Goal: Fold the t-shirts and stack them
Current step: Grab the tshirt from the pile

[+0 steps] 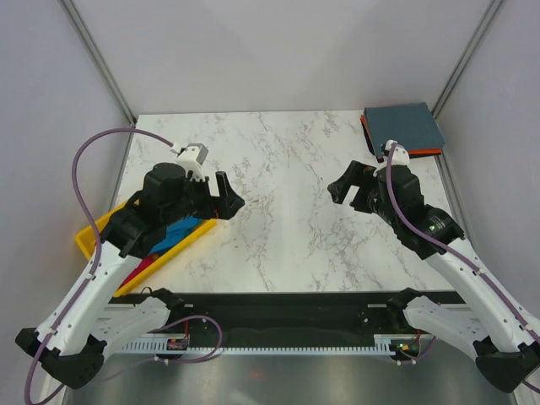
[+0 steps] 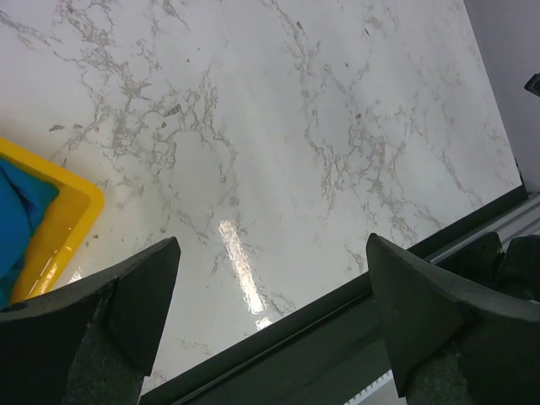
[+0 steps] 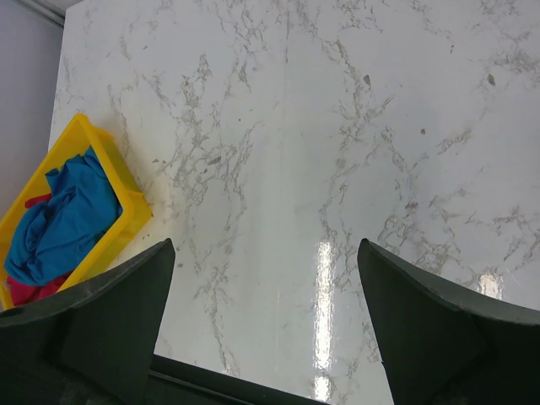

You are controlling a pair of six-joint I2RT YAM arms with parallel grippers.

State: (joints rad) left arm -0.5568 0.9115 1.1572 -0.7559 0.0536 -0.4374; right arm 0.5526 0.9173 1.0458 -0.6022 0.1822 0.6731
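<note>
A crumpled bright blue t-shirt (image 1: 181, 232) (image 3: 67, 219) lies in the yellow tray (image 1: 89, 240) at the table's left, partly under my left arm. Under it a magenta-red t-shirt (image 1: 145, 266) (image 3: 25, 291) peeks out. At the back right corner a folded slate grey-blue t-shirt (image 1: 403, 126) rests on a folded orange one (image 1: 422, 153), of which only an edge shows. My left gripper (image 1: 229, 198) (image 2: 272, 253) hovers open over bare marble just right of the tray. My right gripper (image 1: 344, 190) (image 3: 266, 253) hangs open over the right half of the table, holding nothing.
The white marble table (image 1: 278, 169) runs between grey walls. A black rail (image 1: 287, 304) (image 2: 337, 337) borders the near edge by the arm bases. A corner of the yellow tray (image 2: 72, 211) shows in the left wrist view, with blue cloth (image 2: 21, 219) inside.
</note>
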